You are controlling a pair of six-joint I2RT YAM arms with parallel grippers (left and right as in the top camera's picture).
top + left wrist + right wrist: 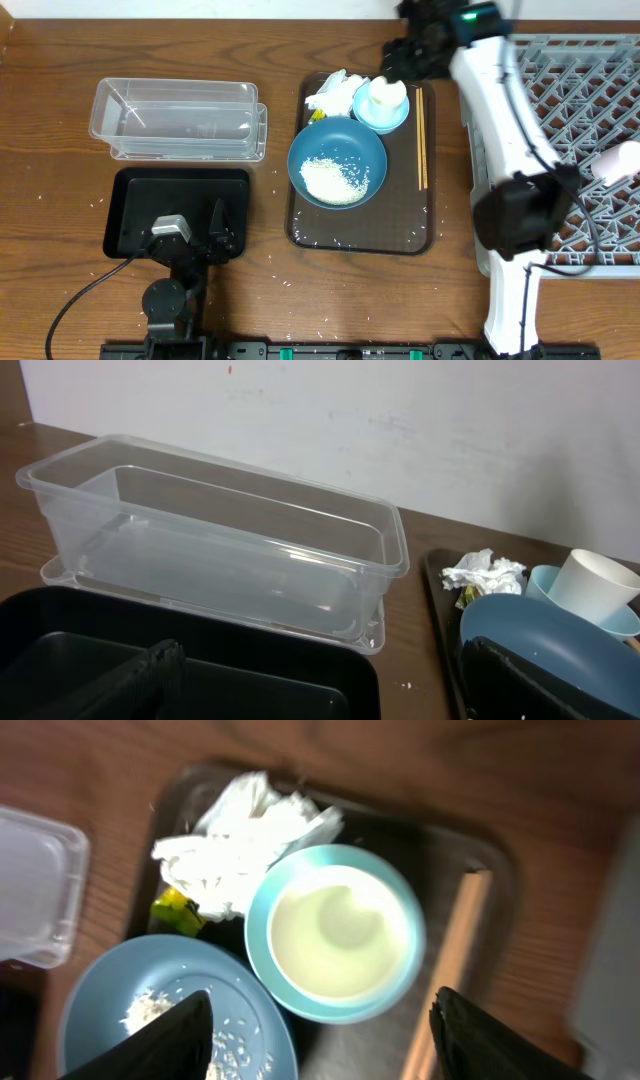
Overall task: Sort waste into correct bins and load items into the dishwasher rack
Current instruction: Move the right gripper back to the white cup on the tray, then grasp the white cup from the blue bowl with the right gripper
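Note:
On the brown serving tray (400, 235) a dark-blue bowl (337, 150) holds white rice (335, 180). A white cup (387, 93) stands in the light-blue dish (398, 120). A crumpled napkin (335, 90) and a yellow scrap (317, 114) lie at the tray's back left, and chopsticks (421, 135) along its right. My right gripper (330, 1040) is open above the cup (340, 930) and dish (400, 990), and shows overhead (400, 62). My left gripper (330, 695) is open and empty over the black tray (135, 200). The clear container (180, 120) is empty. A pink cup (615, 160) lies in the grey rack (590, 90).
Loose rice grains are scattered on the brown tray and on the wooden table round it. The left arm's cable runs along the table's front left. The clear container (220, 540) stands just behind the black tray (200, 660). The napkin (245, 835) lies against the dish.

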